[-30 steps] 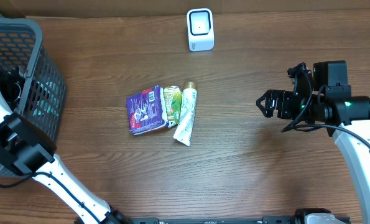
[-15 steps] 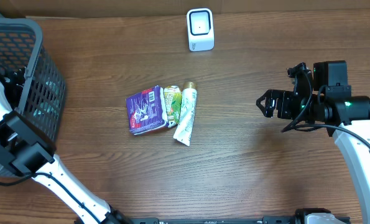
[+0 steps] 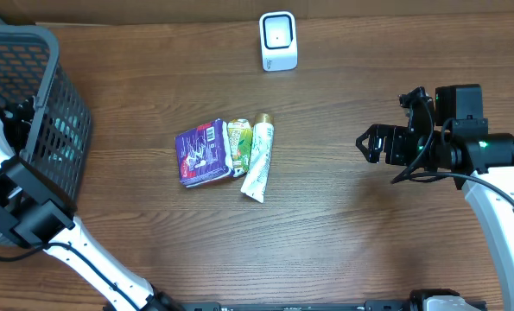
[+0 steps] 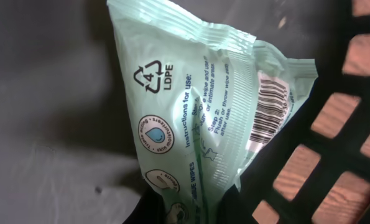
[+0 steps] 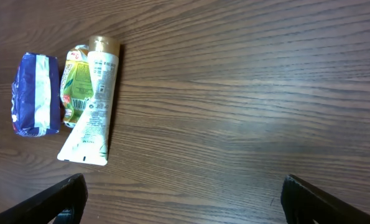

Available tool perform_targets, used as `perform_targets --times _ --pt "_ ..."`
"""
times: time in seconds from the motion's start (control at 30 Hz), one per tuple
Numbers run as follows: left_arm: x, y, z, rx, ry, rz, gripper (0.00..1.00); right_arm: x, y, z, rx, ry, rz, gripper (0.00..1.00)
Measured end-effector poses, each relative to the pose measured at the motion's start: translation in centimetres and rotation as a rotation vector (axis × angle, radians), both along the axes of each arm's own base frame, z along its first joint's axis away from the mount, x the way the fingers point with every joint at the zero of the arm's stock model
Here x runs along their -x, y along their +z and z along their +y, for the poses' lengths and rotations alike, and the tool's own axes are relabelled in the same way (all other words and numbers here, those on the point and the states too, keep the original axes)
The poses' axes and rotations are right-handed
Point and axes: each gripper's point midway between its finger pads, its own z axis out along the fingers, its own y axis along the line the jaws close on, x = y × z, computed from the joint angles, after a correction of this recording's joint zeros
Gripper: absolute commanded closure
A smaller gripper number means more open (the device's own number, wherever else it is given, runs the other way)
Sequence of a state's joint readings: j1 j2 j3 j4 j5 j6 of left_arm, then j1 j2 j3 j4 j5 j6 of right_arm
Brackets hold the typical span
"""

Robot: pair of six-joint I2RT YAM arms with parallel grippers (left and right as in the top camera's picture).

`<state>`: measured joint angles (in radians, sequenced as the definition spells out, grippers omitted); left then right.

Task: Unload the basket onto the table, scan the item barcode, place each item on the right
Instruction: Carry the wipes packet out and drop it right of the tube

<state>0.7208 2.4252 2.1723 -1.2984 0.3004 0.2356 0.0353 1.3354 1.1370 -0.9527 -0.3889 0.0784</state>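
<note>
Closest to me, in front of the white box-shaped barcode scanner (image 3: 278, 41) and well off to its right, the right gripper (image 5: 183, 198) hangs above the brown wooden table (image 3: 343, 233). Its fingers are spread as wide as they go, with nothing between them.

Further in, about midway across the table in front of the scanner and a little to its left, three things lie side by side. The purple foil packet (image 3: 203, 154) is furthest left, the small green and yellow pouch (image 3: 238, 145) sits against it, and the white squeeze tube with a gold cap (image 3: 258, 160) lies beside that, cap pointing toward the scanner.

Far to the scanner's left stands the dark plastic mesh basket (image 3: 58, 112). The left gripper (image 4: 194, 210) reaches down inside it, its fingers closed on the lower end of a pale green plastic packet of wipes (image 4: 203, 112). The packet stands against the basket's mesh wall, and its black barcode (image 4: 273, 112) faces the wrist camera near the edge by the wall.

The scanner itself stands upright at the far edge of the table.
</note>
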Motion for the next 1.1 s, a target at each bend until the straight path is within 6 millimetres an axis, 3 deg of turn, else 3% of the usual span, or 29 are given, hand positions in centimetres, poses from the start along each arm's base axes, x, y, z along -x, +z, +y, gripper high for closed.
perform_targets --times 0.13,0.27,0.37,0.47,0.63,0.73,0.83,0.9,1.1 --pt "0.7 1.1 0.4 -0.016 0.048 0.048 0.96 -0.1 0.0 0.0 0.000 0.000 -0.004 0.00" --pt "0.2 5.1 1.1 -0.069 0.106 0.004 0.96 -0.3 0.2 0.0 -0.001 0.000 -0.015 0.00" --pt "0.5 10.9 1.1 -0.133 0.156 -0.077 0.96 -0.4 0.2 0.0 -0.001 0.000 -0.018 0.00" --pt "1.3 18.6 0.3 -0.222 0.201 -0.211 0.96 -0.4 0.2 0.0 -0.001 0.000 -0.019 0.00" --pt "4.5 30.5 -3.5 -0.335 0.224 -0.448 0.96 -0.4 0.2 0.0 -0.001 0.000 -0.021 0.00" --pt "5.9 34.7 -6.4 -0.376 0.199 -0.547 0.96 -0.5 0.3 0.0 -0.001 0.000 -0.025 0.00" --pt "6.5 37.2 -10.7 -0.381 0.123 -0.613 0.96 -0.5 0.3 0.0 -0.001 0.000 -0.024 0.00" --pt "6.5 37.8 -14.0 -0.357 0.052 -0.632 0.96 -0.5 0.3 0.0 -0.001 0.000 -0.024 0.00" --pt "6.0 35.6 -24.3 -0.261 -0.224 -0.557 0.96 -0.5 0.3 0.0 -0.001 0.000 -0.025 0.00"
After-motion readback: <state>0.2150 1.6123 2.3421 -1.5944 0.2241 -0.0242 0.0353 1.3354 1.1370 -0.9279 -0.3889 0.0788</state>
